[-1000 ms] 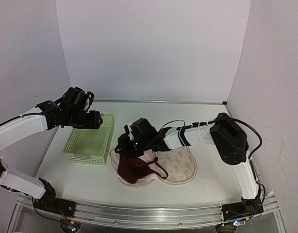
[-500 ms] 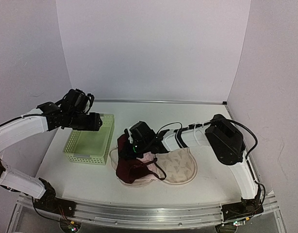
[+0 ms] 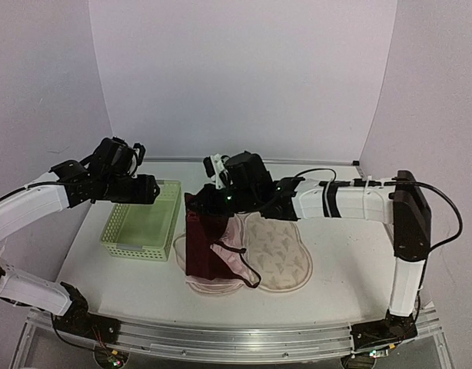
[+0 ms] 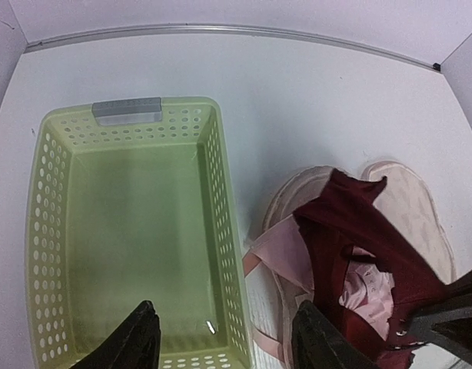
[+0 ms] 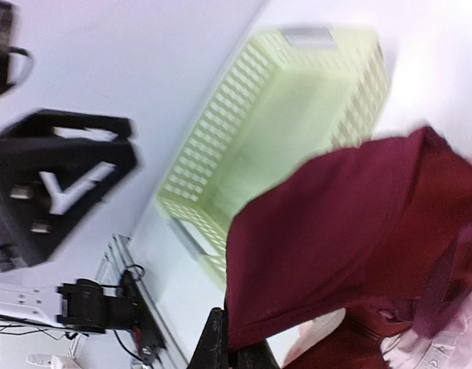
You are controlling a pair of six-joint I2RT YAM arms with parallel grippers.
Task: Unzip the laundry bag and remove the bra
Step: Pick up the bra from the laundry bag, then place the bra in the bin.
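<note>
**Setting:** robotics laboratory work cell, not a lived-in room.

**Enclosure:** plain white backdrop panels on three sides, unmarked and unfurnished.

**Work surface:** bare white table, edged along its near side by an aluminium rail.

**Fixed equipment:** left arm and right arm, white and black, with their bases mounted at that rail. Small coloured dots glow beside the bases, possibly status lights, too small to be sure.

**Domestic items, the only household things present:**
- light-green perforated basket
- printed laundry bag
- dark red bra
</note>
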